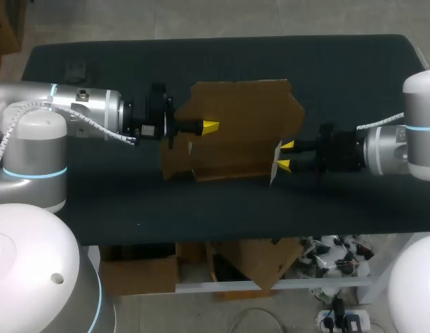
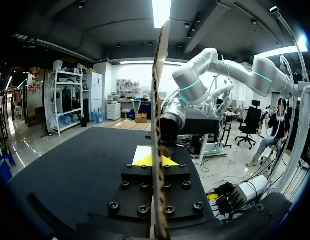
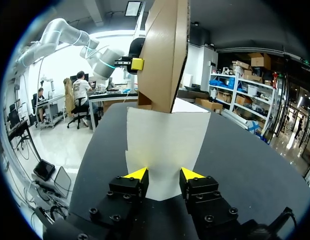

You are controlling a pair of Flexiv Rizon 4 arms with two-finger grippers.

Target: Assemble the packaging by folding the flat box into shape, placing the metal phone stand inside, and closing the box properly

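One brown cardboard box [image 1: 236,132], still unfolded, sits at the middle of the dark desk [image 1: 201,208] between two pincers. The left pincer [image 1: 210,125] grips its left part, and the right pincer [image 1: 286,155] is at its right edge. One small dark grey object [image 1: 76,69], too small to identify, lies near the desk's far left corner. In the left wrist view, the cardboard stands edge-on, clenched between the yellow tips. In the right wrist view, the fingers are released and apart. One white flap [image 3: 167,135] stands up between them, with the brown panel upright ahead.
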